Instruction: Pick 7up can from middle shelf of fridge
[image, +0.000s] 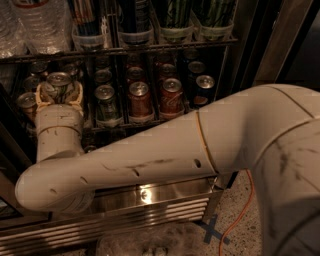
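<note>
The 7up can (59, 82), silver top and pale body, sits between the fingers (76, 96) of my gripper (59, 95) at the left of the middle shelf (150, 123) in the fridge (160, 210). The gripper is shut on the can and holds it a little above the neighbouring cans. My white arm (150, 160) reaches in from the lower right and hides the shelf's front below the gripper.
Rows of short cans stand to the right on the shelf: a green one (106, 102), gold-brown and red ones (140, 100), a dark one (204, 87). Tall bottles and cans (135, 25) fill the rack above. An orange cable (240, 210) lies on the floor.
</note>
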